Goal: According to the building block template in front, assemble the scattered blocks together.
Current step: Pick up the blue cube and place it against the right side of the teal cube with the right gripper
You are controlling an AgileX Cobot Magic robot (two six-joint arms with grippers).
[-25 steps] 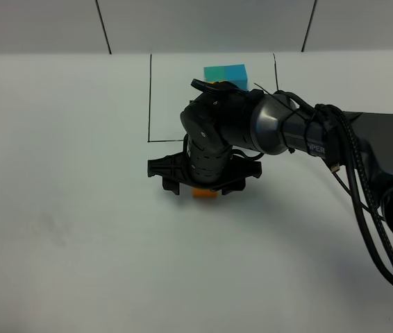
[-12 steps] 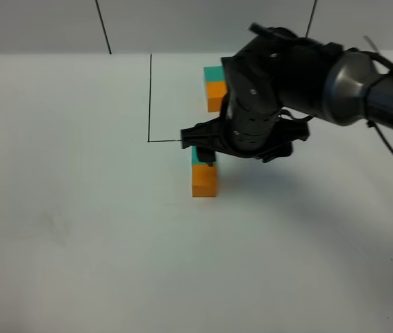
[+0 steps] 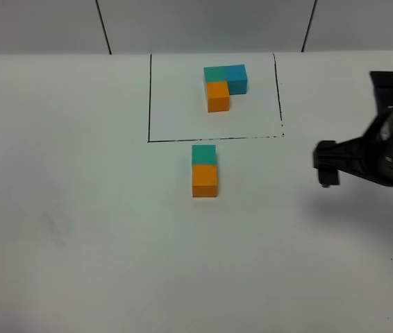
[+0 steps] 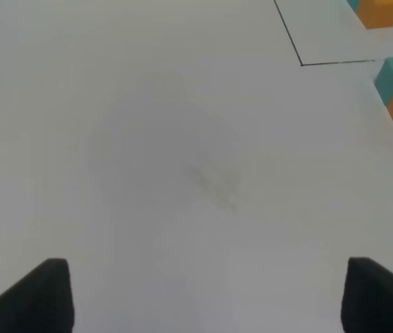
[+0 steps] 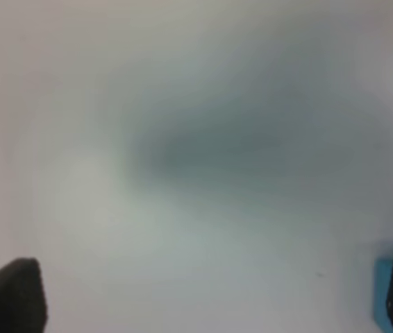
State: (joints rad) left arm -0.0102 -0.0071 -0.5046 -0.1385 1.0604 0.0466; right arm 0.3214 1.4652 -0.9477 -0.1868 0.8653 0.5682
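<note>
the right pincer (image 5: 207, 295) hung spread wide with nothing between its tips, out near the right edge of the table (image 3: 78, 229). the blue block (image 5: 382, 300) sat just beside one tip, outside the gap rather than in it. the wrist view was too blurred to tell whether tip and block touched. from the high camera only a sliver of that block showed at the table's right edge, nearer the front than the pincer.

well to the left, just in front of the black line, the teal block (image 3: 204, 153) and orange block (image 3: 205, 181) stood joined. teal was on the far side and orange on the near side, so the pair ran front to back. behind the line lay the template (image 3: 223, 84), with its blue cube on the right of its teal one.

the left pincer (image 4: 207, 295) was also wide and empty, over bare table. the joined pair lay well off to one side of it, and the blue block was nowhere in its view.

to my eye the right arm was plainly the nearer to the blue block. it would need to sidle over until the gap straddled the block. the open spot for it was on the teal block's right side, the side facing that arm.
</note>
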